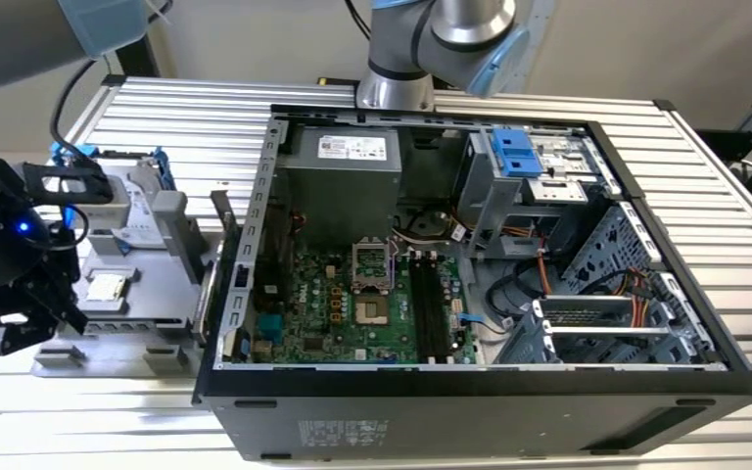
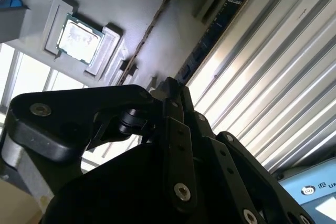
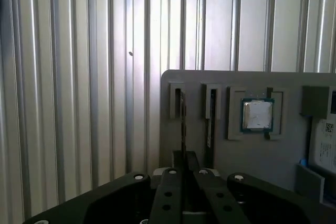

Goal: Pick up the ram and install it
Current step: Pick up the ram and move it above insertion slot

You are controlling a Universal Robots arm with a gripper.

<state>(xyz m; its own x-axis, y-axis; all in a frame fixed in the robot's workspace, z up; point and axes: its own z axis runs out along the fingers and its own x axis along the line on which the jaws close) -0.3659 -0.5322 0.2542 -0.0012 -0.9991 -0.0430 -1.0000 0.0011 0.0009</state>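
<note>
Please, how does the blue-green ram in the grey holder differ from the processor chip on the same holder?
The ram is a long, narrow blue-green stick; the processor chip is small and square with a silver top. The ram stands on its edge in a slot, while the processor chip lies flat in a recess. Both rest in the same grey holder.

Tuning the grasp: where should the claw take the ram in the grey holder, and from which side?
Probably its free long edge, mid-length, the claw coming from above to pinch the flat faces: the ram stands on edge in a slot of the grey holder, lower edge hidden.
</note>
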